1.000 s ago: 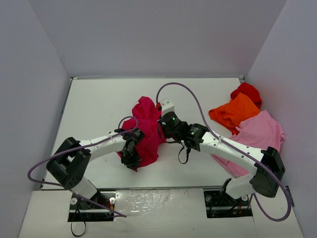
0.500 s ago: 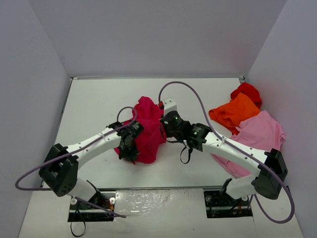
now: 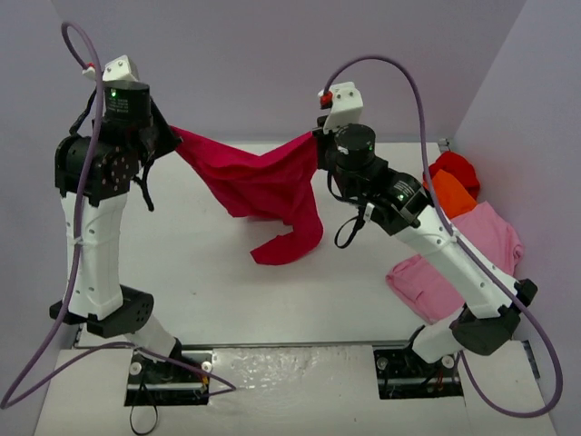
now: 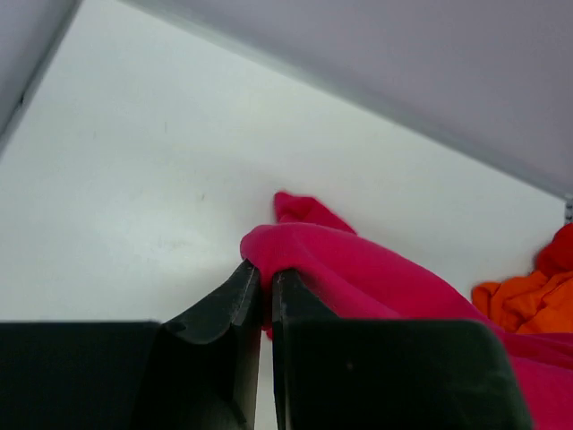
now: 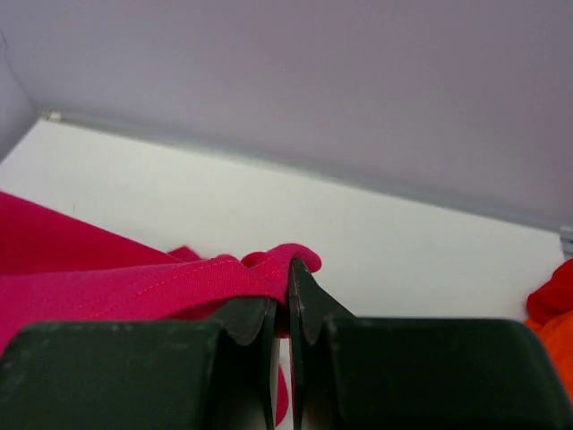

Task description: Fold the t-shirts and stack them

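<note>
The raspberry-red t-shirt [image 3: 263,186] hangs in the air, stretched between both raised arms, its lower end drooping toward the table. My left gripper [image 3: 169,134] is shut on the shirt's left edge; in the left wrist view the cloth [image 4: 358,269] is pinched between the black fingers [image 4: 224,305]. At the right edge my right gripper [image 3: 316,138] is shut on a stitched hem [image 5: 224,273], seen in the right wrist view. Orange [image 3: 447,195], bright red [image 3: 454,165] and pale pink [image 3: 472,250] t-shirts lie heaped at the right.
White table [image 3: 182,263] with grey walls on three sides. The right arm's links reach over the pink shirt. Purple cables loop from both arms. The arm bases stand at the near edge.
Both arms have risen from low over the table to high above it, lifting the raspberry-red shirt off the surface and spreading it apart between them.
</note>
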You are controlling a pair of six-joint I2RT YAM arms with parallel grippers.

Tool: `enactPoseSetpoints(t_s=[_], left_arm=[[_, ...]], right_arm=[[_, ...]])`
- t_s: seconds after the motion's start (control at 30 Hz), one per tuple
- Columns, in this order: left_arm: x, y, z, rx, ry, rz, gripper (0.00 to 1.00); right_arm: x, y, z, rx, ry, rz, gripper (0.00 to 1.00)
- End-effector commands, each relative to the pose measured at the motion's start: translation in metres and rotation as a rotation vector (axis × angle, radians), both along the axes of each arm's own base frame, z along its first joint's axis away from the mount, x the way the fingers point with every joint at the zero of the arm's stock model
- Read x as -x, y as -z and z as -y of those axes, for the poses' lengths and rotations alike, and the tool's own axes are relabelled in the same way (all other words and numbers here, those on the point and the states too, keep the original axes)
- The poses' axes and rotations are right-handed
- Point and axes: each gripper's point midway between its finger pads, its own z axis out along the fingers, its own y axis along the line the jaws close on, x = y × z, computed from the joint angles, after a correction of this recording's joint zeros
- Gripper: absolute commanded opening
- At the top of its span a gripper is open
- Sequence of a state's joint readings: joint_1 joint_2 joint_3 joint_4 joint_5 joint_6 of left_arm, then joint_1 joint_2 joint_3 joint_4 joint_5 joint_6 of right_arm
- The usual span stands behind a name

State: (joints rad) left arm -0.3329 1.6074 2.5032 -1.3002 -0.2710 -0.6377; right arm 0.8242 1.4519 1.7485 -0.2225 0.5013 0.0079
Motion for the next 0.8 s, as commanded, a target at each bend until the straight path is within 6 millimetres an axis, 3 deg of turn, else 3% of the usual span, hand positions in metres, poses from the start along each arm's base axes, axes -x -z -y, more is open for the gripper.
enactPoseSetpoints(t_s=[0.0, 0.2, 0.47, 0.57, 0.63, 0.73, 0.77], left_arm=[[0.056, -0.009, -0.030, -0.150, 0.040, -0.031, 0.00], [0.096, -0.085, -0.045, -0.092, 0.034, 0.283, 0.00], [0.199, -0.162, -0.077, -0.024, 0.043, 0.664, 0.00], [0.226, -0.172, -0.092, -0.012, 0.005, 0.736, 0.00], [0.236, -0.173, -0.103, -0.020, -0.035, 0.755, 0.00], [0.221, -0.158, -0.113, -0.084, -0.106, 0.673, 0.00], [0.206, -0.151, -0.111, -0.115, -0.106, 0.624, 0.00]], right_arm=[[0.001, -0.107, 0.033, -0.038, 0.105, 0.216, 0.00], [0.040, -0.198, 0.068, -0.147, 0.084, 0.401, 0.00], [0.117, -0.278, 0.118, -0.335, -0.032, 0.600, 0.00], [0.147, -0.296, 0.141, -0.405, -0.070, 0.654, 0.00], [0.157, -0.299, 0.150, -0.432, -0.077, 0.664, 0.00], [0.144, -0.280, 0.155, -0.398, -0.002, 0.611, 0.00], [0.135, -0.271, 0.152, -0.372, 0.030, 0.585, 0.00]])
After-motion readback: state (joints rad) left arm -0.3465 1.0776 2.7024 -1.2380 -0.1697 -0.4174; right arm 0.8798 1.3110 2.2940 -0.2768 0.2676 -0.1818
